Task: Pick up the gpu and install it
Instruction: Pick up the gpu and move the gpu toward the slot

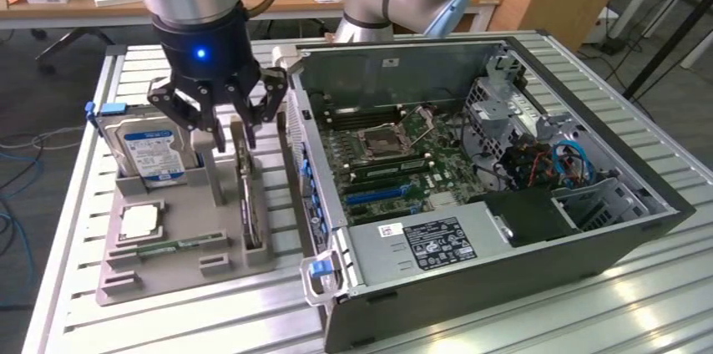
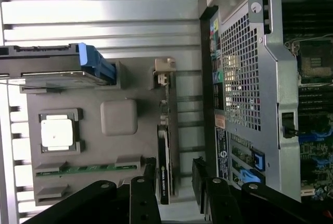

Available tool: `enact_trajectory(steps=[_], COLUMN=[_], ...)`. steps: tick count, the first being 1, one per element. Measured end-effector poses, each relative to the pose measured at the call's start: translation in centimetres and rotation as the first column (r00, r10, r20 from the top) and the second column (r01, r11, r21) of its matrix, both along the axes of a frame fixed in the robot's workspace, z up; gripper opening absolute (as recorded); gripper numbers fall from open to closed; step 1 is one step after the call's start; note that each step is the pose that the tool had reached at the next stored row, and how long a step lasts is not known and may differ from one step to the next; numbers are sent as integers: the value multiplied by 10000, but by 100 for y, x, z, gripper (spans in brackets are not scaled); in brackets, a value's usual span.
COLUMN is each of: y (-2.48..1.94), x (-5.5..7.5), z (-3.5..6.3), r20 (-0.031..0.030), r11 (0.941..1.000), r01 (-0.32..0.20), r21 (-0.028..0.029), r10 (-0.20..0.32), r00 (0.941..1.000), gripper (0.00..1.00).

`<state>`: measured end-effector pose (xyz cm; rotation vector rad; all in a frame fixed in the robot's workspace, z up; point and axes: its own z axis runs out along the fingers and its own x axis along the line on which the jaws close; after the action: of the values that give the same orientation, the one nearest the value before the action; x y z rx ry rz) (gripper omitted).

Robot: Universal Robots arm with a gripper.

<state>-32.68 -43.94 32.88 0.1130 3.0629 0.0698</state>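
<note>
The gpu (image 2: 167, 146) stands on edge in a slot of the grey tray (image 2: 93, 146), on the tray's side closest to the case (image 1: 502, 287). Its long axis runs parallel to the case's grilled wall, just beside it. The pale bracket (image 2: 164, 67) caps one end.

And here's the claw (image 1: 230, 139), partly open and holding nothing, poised right over that card! From the wrist view the thin card runs straight up the gap, with one dark fingertip (image 2: 150, 174) on the side away from the case and its partner on the case side. So the fingers sit across the card's thickness, not along its length, which looks like the line-up a pinch needs.

Farther from the case, the hard drive (image 1: 150, 149) stands upright in its own slot. A square chip (image 1: 139, 220) lies flat in the tray and a green memory stick (image 1: 179, 245) stands on edge. All of it rests on the slatted counter (image 1: 557, 325).

Now the tricky bits. The card's lower edge is sunk in the slot. In the exterior view the fingers cover the bracket end. I can't tell whether any finger touches the card, or how high the claw sits above it.
</note>
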Motion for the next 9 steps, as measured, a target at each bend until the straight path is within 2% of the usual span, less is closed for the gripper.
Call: enact_trajectory(steps=[9], y=[0], x=[0], z=[-113], r20=[6], r11=[10000], r01=[-1], r21=[-1], r10=[1], r00=[10000], gripper=[41])
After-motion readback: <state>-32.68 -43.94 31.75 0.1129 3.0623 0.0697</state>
